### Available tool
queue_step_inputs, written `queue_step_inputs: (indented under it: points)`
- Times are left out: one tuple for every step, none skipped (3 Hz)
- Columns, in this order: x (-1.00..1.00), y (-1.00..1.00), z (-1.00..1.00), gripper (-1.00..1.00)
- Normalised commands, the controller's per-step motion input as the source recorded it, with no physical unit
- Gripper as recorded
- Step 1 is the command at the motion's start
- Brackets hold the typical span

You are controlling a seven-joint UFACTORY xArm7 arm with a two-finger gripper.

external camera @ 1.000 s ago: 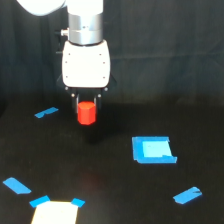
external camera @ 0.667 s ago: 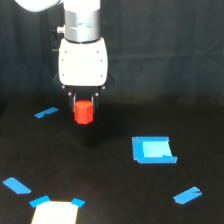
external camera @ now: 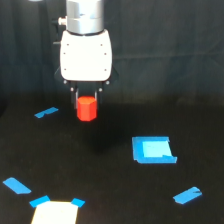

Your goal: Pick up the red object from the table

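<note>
**Red block held above the dark table**

Red-orange and smooth, the red object (external camera: 86,108) is a short, stubby hexagonal prism with a flat top face and plain, unmarked sides. It hangs between the short dark fingers of the gripper (external camera: 86,100), which close on its upper part from either side; the jaws are only as far apart as the block is wide. The block appears to be off the table (external camera: 112,165), a matte black flat surface, with a faint shadow below it.

Above the fingers sits a glossy white, rounded housing, and above that a brushed metal cylinder.

Bright blue tape strips lie scattered on the table: one (external camera: 46,112) near the block on the exterior view's left, one (external camera: 16,185) at the lower left, and one (external camera: 188,195) at the lower right. A blue-edged square (external camera: 152,149) with a paler centre lies well apart from the block, toward the exterior view's right. A pale card (external camera: 55,212) with blue tape at its corners sits at the bottom edge.
</note>
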Motion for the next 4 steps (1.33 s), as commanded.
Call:
queue_step_inputs:
  points:
    - [-0.21, -0.43, 1.00, -1.00]
    - [-0.28, -0.16, 0.70, -1.00]
    - [-0.15, -0.46, 0.87, -0.95]
    - [-0.38, -0.39, 1.00, -1.00]
